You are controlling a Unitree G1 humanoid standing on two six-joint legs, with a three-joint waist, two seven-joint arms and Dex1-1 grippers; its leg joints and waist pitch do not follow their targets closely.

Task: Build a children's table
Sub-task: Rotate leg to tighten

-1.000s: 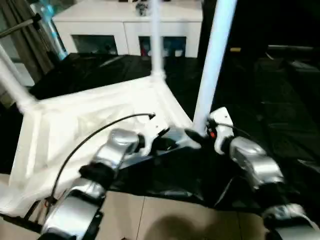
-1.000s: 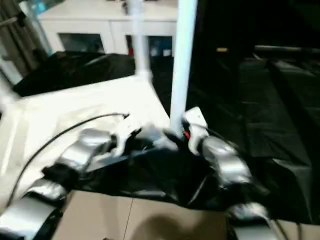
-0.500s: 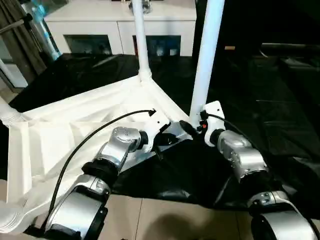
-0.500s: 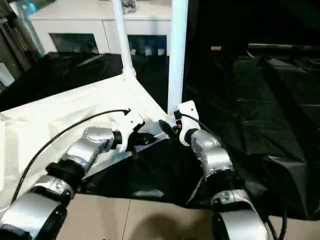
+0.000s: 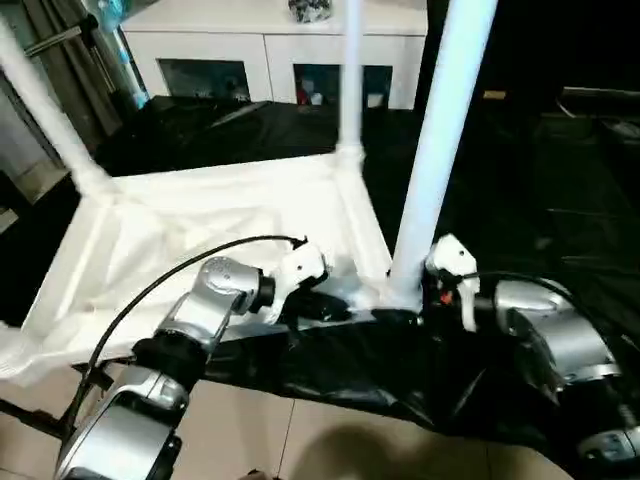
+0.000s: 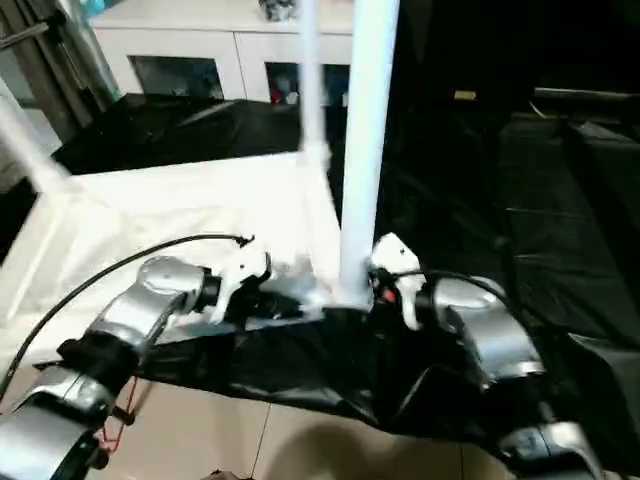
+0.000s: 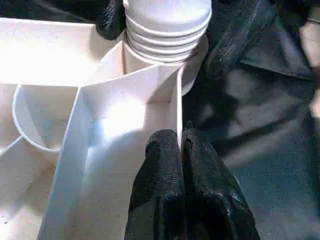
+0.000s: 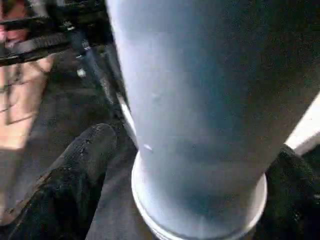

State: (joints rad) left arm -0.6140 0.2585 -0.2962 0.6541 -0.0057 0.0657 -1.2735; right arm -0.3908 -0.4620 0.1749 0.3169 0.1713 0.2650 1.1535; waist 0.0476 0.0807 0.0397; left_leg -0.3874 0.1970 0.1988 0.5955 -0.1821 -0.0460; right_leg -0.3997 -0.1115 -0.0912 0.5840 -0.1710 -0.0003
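The white tabletop (image 5: 200, 225) lies upside down on a black sheet, ribbed underside up. Three white legs stand in its corner sockets: one at the far left (image 5: 45, 110), one at the back (image 5: 350, 80), and a thick near one (image 5: 440, 160). My left gripper (image 5: 330, 305) is shut on the tabletop's rim wall (image 7: 177, 107), right beside the near corner socket (image 7: 165, 75). My right gripper (image 5: 415, 295) is closed around the base of the near leg (image 8: 200, 100), with a black finger (image 8: 75, 170) on each side of it.
A white cabinet (image 5: 290, 45) with glass-fronted compartments stands at the back. The black sheet (image 5: 530, 200) spreads to the right and behind. Tiled floor (image 5: 330, 440) lies in front of the sheet. A dark curtain (image 5: 50, 40) hangs at the back left.
The whole picture has shifted, so the camera moved. Both grippers stay at the near corner, the left on the rim and the right at the near leg's base.
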